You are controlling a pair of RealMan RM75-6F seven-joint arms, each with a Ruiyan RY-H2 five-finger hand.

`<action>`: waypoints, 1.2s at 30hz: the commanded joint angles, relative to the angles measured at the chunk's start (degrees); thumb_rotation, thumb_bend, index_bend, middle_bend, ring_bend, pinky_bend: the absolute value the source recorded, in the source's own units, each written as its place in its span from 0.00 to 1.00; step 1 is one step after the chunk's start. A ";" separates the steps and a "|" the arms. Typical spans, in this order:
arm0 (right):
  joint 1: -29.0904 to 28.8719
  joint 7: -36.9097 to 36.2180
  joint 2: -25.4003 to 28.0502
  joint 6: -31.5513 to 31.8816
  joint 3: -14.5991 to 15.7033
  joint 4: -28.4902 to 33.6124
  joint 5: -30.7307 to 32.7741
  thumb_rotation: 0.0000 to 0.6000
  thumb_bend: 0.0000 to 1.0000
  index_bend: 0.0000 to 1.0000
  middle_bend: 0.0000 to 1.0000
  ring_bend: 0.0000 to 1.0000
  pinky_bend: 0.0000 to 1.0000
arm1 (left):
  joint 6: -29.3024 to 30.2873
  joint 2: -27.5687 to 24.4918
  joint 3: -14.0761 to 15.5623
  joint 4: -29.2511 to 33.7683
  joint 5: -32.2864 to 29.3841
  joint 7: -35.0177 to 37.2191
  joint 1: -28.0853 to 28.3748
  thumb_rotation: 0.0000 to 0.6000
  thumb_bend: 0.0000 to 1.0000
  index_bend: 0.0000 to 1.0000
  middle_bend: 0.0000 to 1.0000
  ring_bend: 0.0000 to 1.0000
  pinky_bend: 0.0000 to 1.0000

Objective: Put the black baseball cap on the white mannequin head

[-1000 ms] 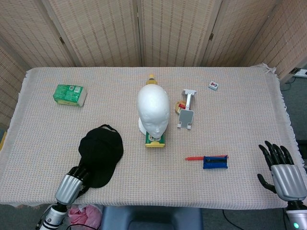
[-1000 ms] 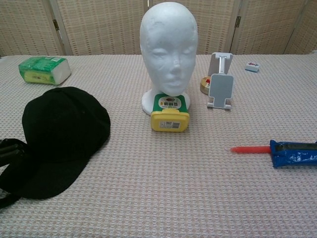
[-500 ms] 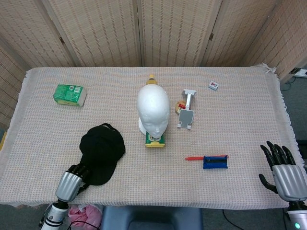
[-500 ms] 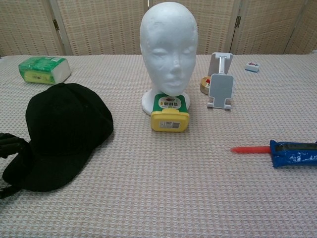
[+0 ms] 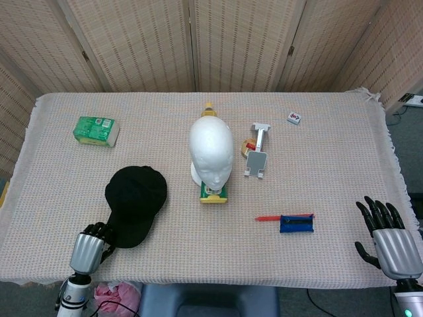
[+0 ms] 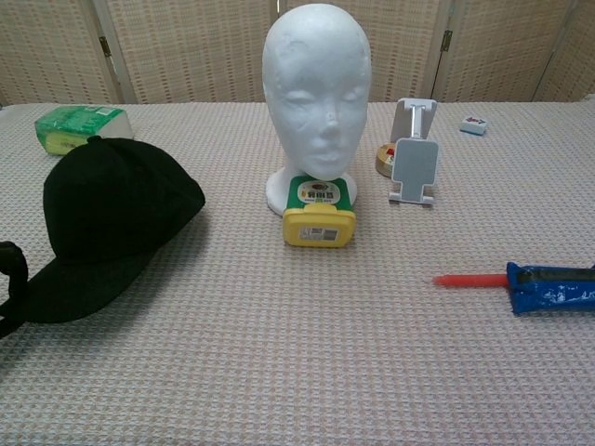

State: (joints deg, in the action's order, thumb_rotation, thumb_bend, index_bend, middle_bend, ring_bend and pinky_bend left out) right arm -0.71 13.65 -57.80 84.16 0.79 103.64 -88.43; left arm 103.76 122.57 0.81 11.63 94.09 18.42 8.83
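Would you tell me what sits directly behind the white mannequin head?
A yellow bottle tip pokes out behind the white mannequin head; the head covers everything else back there.

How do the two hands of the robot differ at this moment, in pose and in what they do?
The left hand has its fingers curled at the brim of the black baseball cap; the right hand has its fingers spread and holds nothing. The left is beside the cap; the right is apart from all objects. Both are at the table's near edge.

bare cloth is lying open between the black baseball cap (image 5: 135, 201) and the white mannequin head (image 5: 211, 151). a yellow-green bottle (image 6: 319, 212) is crowding the head's front base, a phone stand (image 5: 257, 158) its right.
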 commanded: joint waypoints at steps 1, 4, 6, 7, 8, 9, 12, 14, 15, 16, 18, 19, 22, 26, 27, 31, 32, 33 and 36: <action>-0.03 0.10 -0.03 -0.10 0.04 0.02 -0.01 1.00 0.25 0.00 0.00 0.00 0.00 | 0.17 0.31 -0.43 -0.22 -0.60 0.05 0.04 1.00 0.37 0.67 0.62 0.51 0.63; -0.09 0.14 0.00 -0.27 0.05 0.05 0.05 1.00 0.25 0.00 0.00 0.00 0.00 | 1.42 0.63 -1.17 -0.33 -1.41 0.53 0.28 1.00 0.39 0.68 0.63 0.52 0.64; -0.11 0.17 0.05 -0.33 0.08 0.09 0.03 1.00 0.25 0.00 0.00 0.00 0.00 | 1.91 0.70 -1.21 -0.66 -1.54 0.43 0.51 1.00 0.40 0.68 0.63 0.52 0.65; -0.12 0.18 0.06 -0.37 0.10 0.11 0.02 1.00 0.25 0.00 0.00 0.00 0.00 | 2.22 0.69 -1.13 -0.85 -1.47 0.25 0.66 1.00 0.40 0.68 0.64 0.52 0.65; -0.13 0.19 0.09 -0.43 0.13 0.14 0.02 1.00 0.25 0.00 0.00 0.00 0.00 | 2.69 0.66 -0.99 -1.11 -1.36 -0.19 0.87 1.00 0.40 0.68 0.64 0.53 0.66; -0.13 0.19 0.11 -0.44 0.15 0.16 -0.01 1.00 0.25 0.00 0.00 0.00 0.00 | 3.24 0.63 -0.88 -1.31 -1.23 -0.63 1.05 1.00 0.41 0.68 0.64 0.53 0.66; -0.10 0.19 0.14 -0.36 0.15 0.21 -0.08 1.00 0.25 0.00 0.00 0.00 0.00 | 5.06 0.41 -0.69 -1.79 -1.01 -2.49 1.69 1.00 0.43 0.69 0.65 0.54 0.68; -0.09 0.19 0.16 -0.38 0.19 0.22 -0.11 1.00 0.25 0.00 0.00 0.00 0.00 | 6.34 0.13 -0.81 -1.82 -1.10 -3.65 2.12 1.00 0.43 0.69 0.66 0.54 0.68; -0.10 0.21 0.17 -0.39 0.20 0.23 -0.15 1.00 0.25 0.00 0.00 0.00 0.00 | 6.75 0.01 -0.92 -1.76 -1.21 -4.12 2.27 1.00 0.44 0.69 0.66 0.55 0.69; -0.10 0.23 0.17 -0.40 0.22 0.24 -0.19 1.00 0.25 0.00 0.00 0.00 0.00 | 7.24 -0.14 -0.99 -1.69 -1.27 -4.50 2.44 1.00 0.44 0.70 0.67 0.55 0.69; -0.08 0.28 0.17 -0.40 0.28 0.28 -0.28 1.00 0.25 0.00 0.00 0.00 0.00 | 8.32 -0.39 -1.33 -1.45 -1.58 -5.48 2.79 1.00 0.45 0.70 0.67 0.55 0.69; -0.08 0.29 0.18 -0.41 0.30 0.31 -0.32 1.00 0.25 0.00 0.00 0.00 0.00 | 8.80 -0.47 -1.52 -1.29 -1.76 -5.83 2.96 1.00 0.45 0.70 0.67 0.55 0.69; -0.03 0.30 0.19 -0.35 0.42 0.36 -0.55 1.00 0.25 0.00 0.00 0.00 0.00 | 10.34 -0.81 -2.16 -0.81 -2.30 -6.88 3.56 1.00 0.45 0.70 0.67 0.55 0.69; 0.05 0.14 0.29 -0.23 0.50 0.42 -0.74 1.00 0.25 0.00 0.00 0.00 0.00 | 12.14 -1.73 -2.32 -0.29 -2.30 -8.16 4.43 1.00 0.45 0.70 0.67 0.55 0.69; 0.07 0.04 0.35 -0.17 0.50 0.43 -0.79 1.00 0.25 0.00 0.00 0.00 0.00 | 12.80 -2.11 -2.33 -0.08 -2.25 -8.57 4.70 1.00 0.45 0.70 0.67 0.55 0.69; 0.14 -0.30 0.55 -0.02 0.56 0.44 -1.00 1.00 0.25 0.00 0.00 0.00 0.00 | 14.91 -3.77 -2.72 0.94 -2.38 -9.71 5.47 1.00 0.45 0.70 0.67 0.55 0.69; 0.16 -0.36 0.58 0.02 0.56 0.45 -1.05 1.00 0.25 0.00 0.00 0.00 0.00 | 15.35 -4.22 -2.85 1.26 -2.46 -9.91 5.60 1.00 0.45 0.70 0.67 0.55 0.69; 0.19 -0.43 0.62 0.08 0.58 0.46 -1.11 1.00 0.25 0.00 0.00 0.00 0.00 | 15.90 -4.82 -3.03 1.74 -2.57 -10.11 5.72 1.00 0.45 0.70 0.67 0.55 0.69; 0.25 -0.49 0.65 0.20 0.61 0.49 -1.24 1.00 0.25 0.00 0.00 0.00 0.00 | 17.09 -6.24 -3.76 3.21 -3.08 -10.49 6.07 1.00 0.45 0.69 0.67 0.55 0.69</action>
State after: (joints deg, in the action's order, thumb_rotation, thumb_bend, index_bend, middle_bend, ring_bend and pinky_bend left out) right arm -0.46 13.16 -57.15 84.36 1.40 104.13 -89.66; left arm 120.40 116.89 -2.55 14.21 91.30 8.19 14.64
